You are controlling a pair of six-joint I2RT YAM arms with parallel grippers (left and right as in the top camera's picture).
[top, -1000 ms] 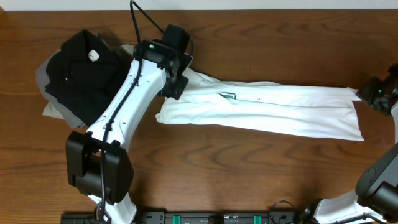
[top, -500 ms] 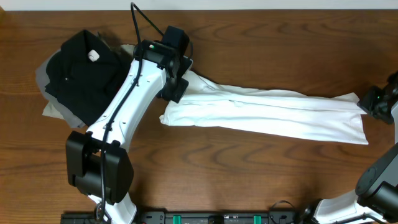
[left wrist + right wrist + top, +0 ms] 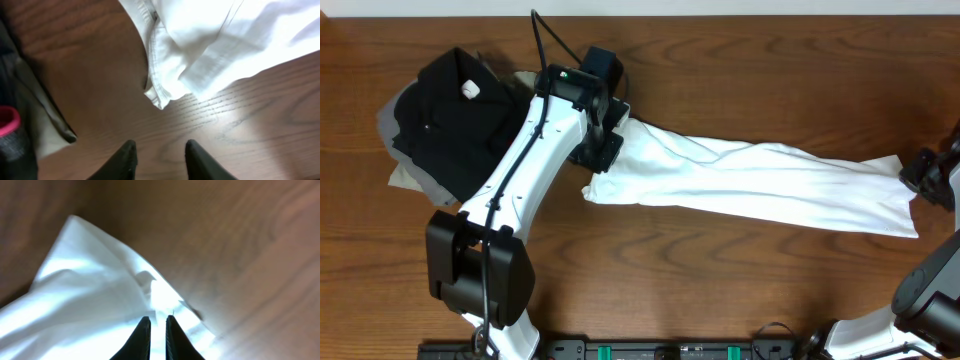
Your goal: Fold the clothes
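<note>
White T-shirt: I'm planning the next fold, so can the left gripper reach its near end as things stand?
Probably yes: the left gripper is open just short of the white T-shirt, bare table between.

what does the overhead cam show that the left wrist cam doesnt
Only overhead: the white T-shirt full length as a long band, and the white tag on the black garment. Only left wrist: the left gripper open with nothing between its jaws, and the shirt's stitched hem. Both: the shirt's end near the left gripper, lying on the table.
</note>
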